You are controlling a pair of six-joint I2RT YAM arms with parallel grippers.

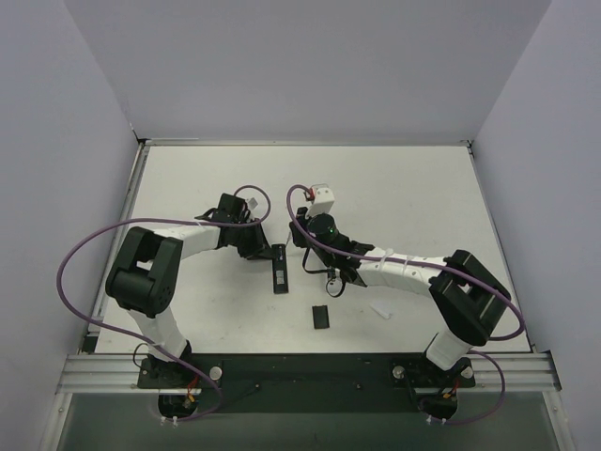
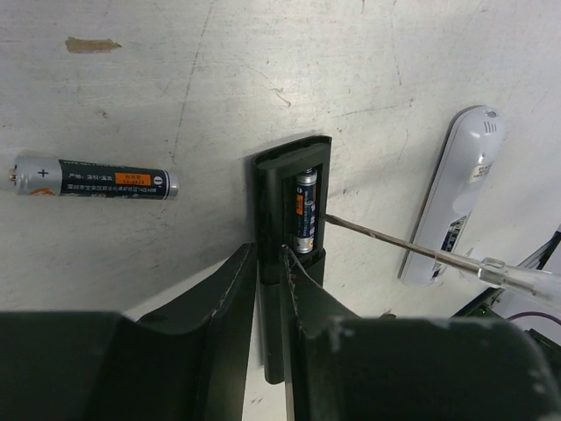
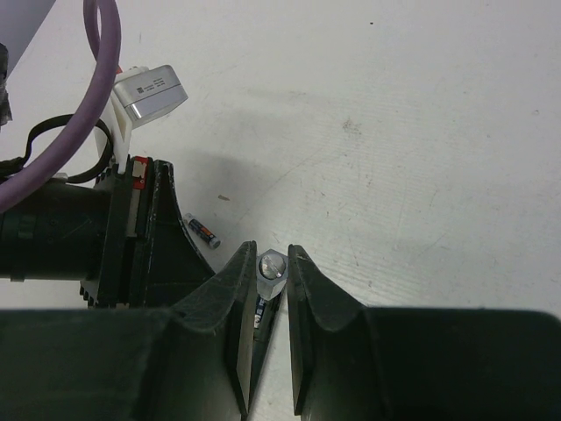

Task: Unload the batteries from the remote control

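Note:
My left gripper [image 2: 272,256] [image 1: 264,250] is part open over the black remote [image 2: 280,175] [image 1: 279,269], which lies on the table with its battery bay open. One battery [image 2: 304,210] still sits in the bay. The other battery [image 2: 92,180] lies loose on the table to the left; it also shows in the right wrist view [image 3: 202,232]. My right gripper [image 3: 271,254] [image 1: 317,256] is shut on the clear handle of a thin screwdriver [image 2: 386,239]. The screwdriver's tip rests at the bay's edge beside the seated battery.
A white remote [image 2: 451,206] lies to the right of the black one. The flat black cover [image 1: 321,317] lies on the table nearer the arm bases. A small white piece [image 1: 380,308] lies to the right of the cover. Walls enclose the table.

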